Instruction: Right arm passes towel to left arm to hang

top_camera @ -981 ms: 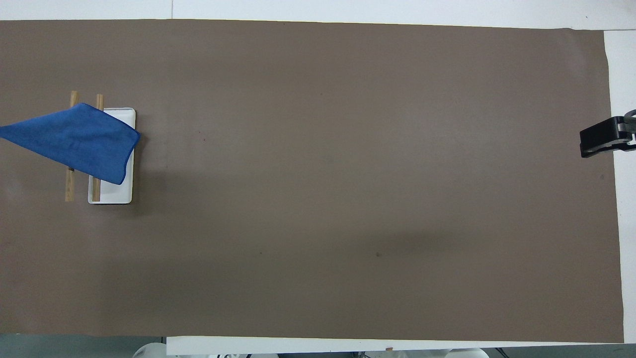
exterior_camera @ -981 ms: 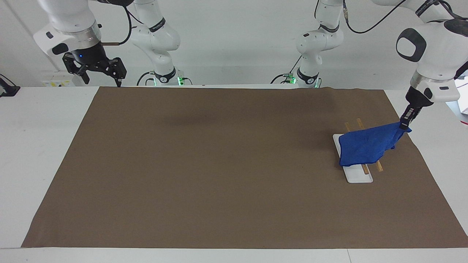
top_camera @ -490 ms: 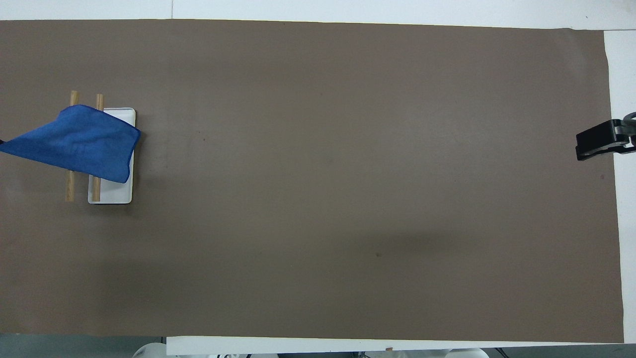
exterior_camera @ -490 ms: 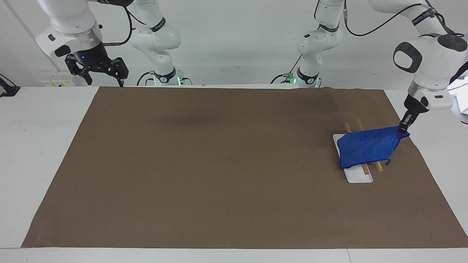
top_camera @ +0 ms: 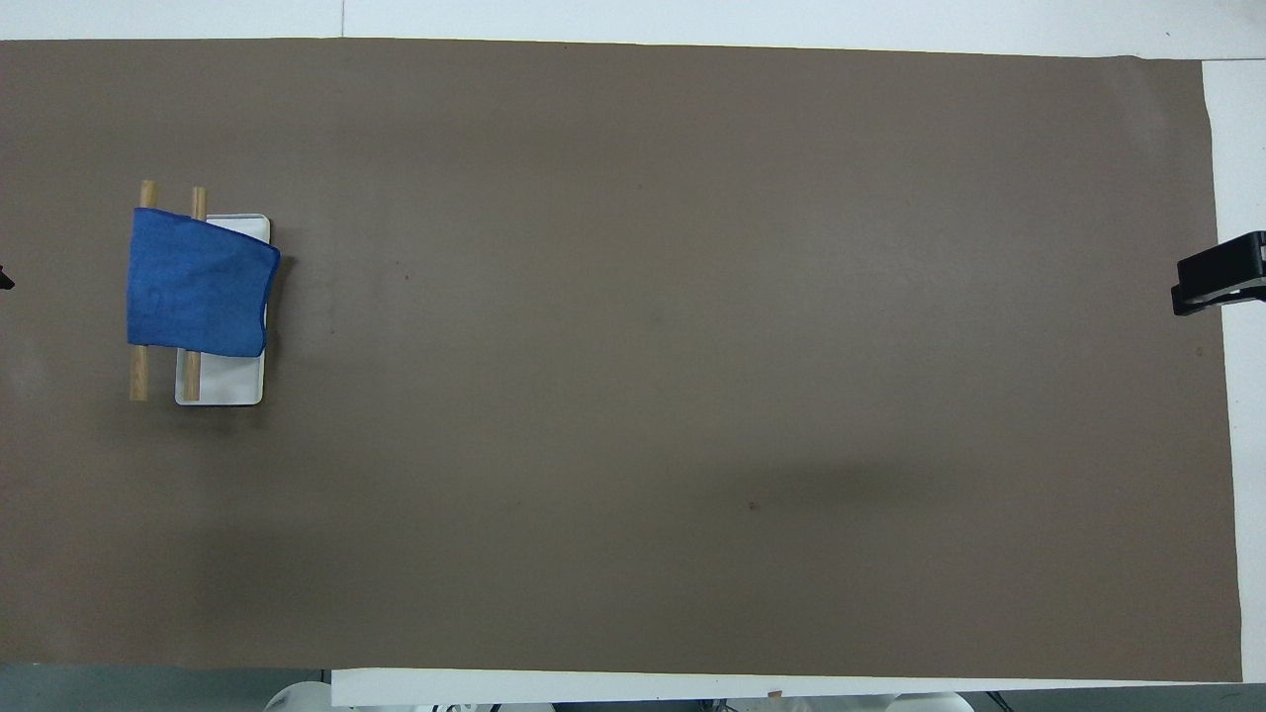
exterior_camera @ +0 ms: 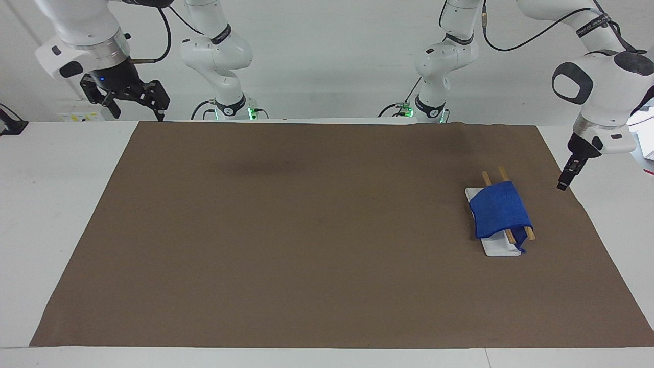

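Note:
The bright blue towel [exterior_camera: 499,212] hangs draped over the two wooden bars [exterior_camera: 501,173] of a small rack with a white base [exterior_camera: 499,250], toward the left arm's end of the table. It also shows in the overhead view [top_camera: 198,297]. My left gripper [exterior_camera: 562,185] is empty and hangs well above the mat's edge beside the rack, apart from the towel; only its tip shows in the overhead view [top_camera: 3,280]. My right gripper [exterior_camera: 137,112], with a blue wrist light, is open and empty, raised over the mat's edge at the right arm's end [top_camera: 1219,285].
A large brown mat [exterior_camera: 306,230] covers most of the white table [exterior_camera: 61,204]. The rack's base [top_camera: 232,388] and bar ends [top_camera: 138,381] stick out from under the towel.
The left gripper let go of the towel's corner and drew slightly away; the towel dropped and now hangs folded over the two bars. The right gripper shifted a little farther outward.

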`<state>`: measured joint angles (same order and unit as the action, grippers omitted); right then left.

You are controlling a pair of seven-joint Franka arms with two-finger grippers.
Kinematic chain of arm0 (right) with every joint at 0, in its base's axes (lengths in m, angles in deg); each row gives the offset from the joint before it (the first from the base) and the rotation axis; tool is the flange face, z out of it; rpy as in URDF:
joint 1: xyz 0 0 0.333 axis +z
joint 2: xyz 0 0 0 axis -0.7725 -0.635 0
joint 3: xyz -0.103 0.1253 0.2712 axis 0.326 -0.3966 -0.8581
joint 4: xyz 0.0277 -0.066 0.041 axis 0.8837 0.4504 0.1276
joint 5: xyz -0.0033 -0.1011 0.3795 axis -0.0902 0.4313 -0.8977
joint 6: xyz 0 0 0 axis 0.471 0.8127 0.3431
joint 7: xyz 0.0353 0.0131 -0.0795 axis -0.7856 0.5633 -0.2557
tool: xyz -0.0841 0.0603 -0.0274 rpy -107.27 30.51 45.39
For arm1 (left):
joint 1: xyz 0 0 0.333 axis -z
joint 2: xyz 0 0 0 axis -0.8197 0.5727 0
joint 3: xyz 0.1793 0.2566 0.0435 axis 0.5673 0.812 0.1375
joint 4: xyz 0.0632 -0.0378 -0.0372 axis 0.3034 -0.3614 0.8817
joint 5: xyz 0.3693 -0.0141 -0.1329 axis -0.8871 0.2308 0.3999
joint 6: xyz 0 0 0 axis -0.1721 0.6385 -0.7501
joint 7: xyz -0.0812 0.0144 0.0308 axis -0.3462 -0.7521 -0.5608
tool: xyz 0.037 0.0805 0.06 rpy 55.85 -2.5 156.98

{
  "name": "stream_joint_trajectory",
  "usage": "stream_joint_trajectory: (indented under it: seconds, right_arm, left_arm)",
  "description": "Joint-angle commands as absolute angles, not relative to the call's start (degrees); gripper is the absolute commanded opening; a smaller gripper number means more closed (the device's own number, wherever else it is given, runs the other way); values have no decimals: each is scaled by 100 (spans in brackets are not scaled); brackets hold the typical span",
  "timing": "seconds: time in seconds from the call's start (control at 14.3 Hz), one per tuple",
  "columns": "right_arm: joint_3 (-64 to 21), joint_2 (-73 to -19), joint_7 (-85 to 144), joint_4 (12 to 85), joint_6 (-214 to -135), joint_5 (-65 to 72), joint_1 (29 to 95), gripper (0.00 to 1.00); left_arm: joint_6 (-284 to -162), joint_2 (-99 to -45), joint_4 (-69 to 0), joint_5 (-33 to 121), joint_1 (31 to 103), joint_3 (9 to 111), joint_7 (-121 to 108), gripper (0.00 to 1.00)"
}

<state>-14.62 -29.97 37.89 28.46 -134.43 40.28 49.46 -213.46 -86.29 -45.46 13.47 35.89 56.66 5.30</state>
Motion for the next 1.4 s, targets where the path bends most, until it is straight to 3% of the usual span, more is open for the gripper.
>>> stream_joint_trajectory:
  seconds: [0.0,0.21,0.49,0.84,1.05,1.33]
  right_arm:
    - [-1535,-2984,3709,2947,-13495,3941,4838,100]
    - [-1527,-2958,3674,2973,-13347,3932,4812,100]
    - [-1518,-2949,3683,2999,-13320,3932,4786,100]
    - [-1527,-2913,3665,3096,-13285,3923,4794,100]
    - [-1501,-2913,3665,3096,-13311,3503,4733,100]
    - [-1500,-2913,3674,3096,-13355,3510,4715,100]
  left_arm:
    - [-21033,-8842,-4388,1279,3599,5595,558,100]
    - [-19850,-8903,-3817,1306,3974,5551,453,100]
    - [-17071,-8465,-1973,1367,4459,5542,-1188,100]
    - [-16760,-8035,-1328,1754,4934,5481,-1611,100]
    - [-16479,-7464,-723,1736,5145,5454,-1613,100]
    - [-16539,-7489,-712,1736,5146,5454,-1683,100]
